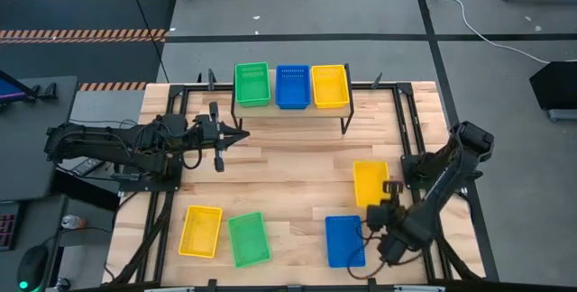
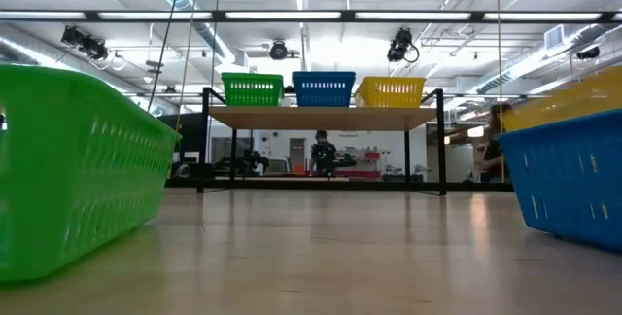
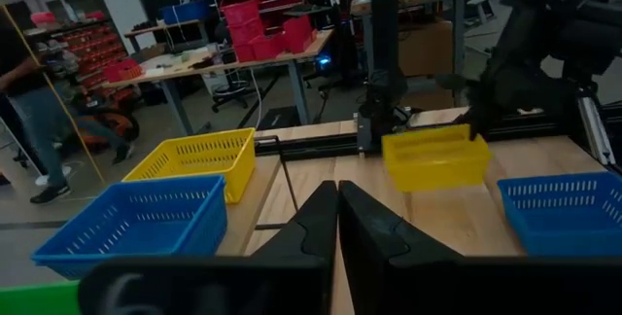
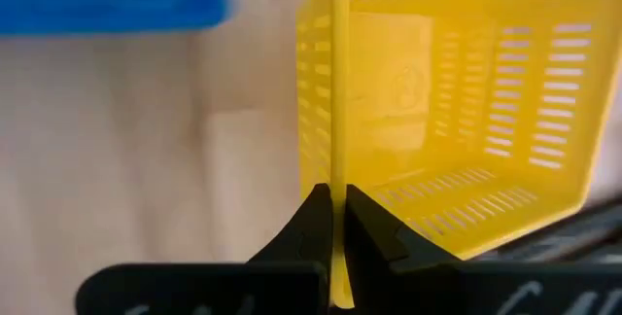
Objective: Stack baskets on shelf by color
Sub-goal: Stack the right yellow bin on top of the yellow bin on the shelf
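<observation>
The shelf (image 1: 288, 112) stands at the table's far middle and carries a green (image 1: 251, 84), a blue (image 1: 292, 86) and a yellow basket (image 1: 330, 86) side by side. A yellow (image 1: 200, 231), a green (image 1: 248, 239) and a blue basket (image 1: 344, 240) rest on the table near its front edge. My right gripper (image 4: 338, 220) is shut on another yellow basket (image 1: 370, 182) at the right. My left gripper (image 1: 236, 135) is shut and empty, just in front of the shelf's left end; it also shows in the left wrist view (image 3: 337, 208). My right gripper pinches the rim of one wall (image 4: 338, 159) of the yellow basket, near its near right corner, one finger inside and one outside. The fingers come from above, pointing down. In the low view the basket (image 2: 573, 96) shows tilted above the blue basket's rim, lifted off the table.
Black frame rails (image 1: 410, 130) run along the table's sides and behind the shelf. The open wooden middle (image 1: 288, 175) lies between the shelf and the front baskets. A person (image 3: 24, 101) stands in the room beyond the table.
</observation>
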You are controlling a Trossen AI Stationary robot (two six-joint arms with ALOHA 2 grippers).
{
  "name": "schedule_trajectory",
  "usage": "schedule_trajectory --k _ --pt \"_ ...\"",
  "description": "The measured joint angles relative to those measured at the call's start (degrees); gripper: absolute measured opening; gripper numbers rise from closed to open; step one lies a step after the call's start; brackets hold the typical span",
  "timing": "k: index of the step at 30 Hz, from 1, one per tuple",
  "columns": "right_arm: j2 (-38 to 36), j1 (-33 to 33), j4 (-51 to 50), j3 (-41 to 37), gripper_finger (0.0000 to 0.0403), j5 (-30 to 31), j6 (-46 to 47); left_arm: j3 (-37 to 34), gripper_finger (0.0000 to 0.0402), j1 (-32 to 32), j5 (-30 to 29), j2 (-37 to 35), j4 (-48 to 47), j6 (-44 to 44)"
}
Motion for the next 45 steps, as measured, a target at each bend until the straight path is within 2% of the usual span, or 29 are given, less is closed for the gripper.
schedule_trajectory --k 8,18,27,32,37,40,45 --pt "-1.61 -10.16 -8.98 5.12 0.0018 9.98 -8.75 0.0 0.0019 0.0 -0.01 0.0 0.01 0.02" --pt "-5.38 -21.9 -11.36 15.59 0.0019 20.34 -26.05 0.0 0.0024 0.0 0.0 0.0 0.0 0.07" --pt "-8.03 -36.08 -11.1 25.01 0.0019 20.33 -44.72 -0.02 0.0017 0.02 -0.01 0.0 0.0 0.07" --pt "-8.2 -44.6 -7.11 28.73 0.002 19.58 -56.64 -0.02 0.0022 0.0 0.01 0.0 -0.02 0.07" --pt "-8.2 -52.68 0.84 29.78 0.002 14.7 -67.34 -0.02 0.0023 0.02 -0.01 0.0 -0.02 0.04" --pt "-8.03 -57.06 3.55 29.81 0.002 11.3 -71.06 -0.04 0.0019 0.01 -0.01 0.0 -0.05 0.03" --pt "-7.76 -62.69 4.14 29.81 0.002 9.25 -74.7 -0.07 0.0017 0.0 0.01 0.02 -0.55 -0.35"
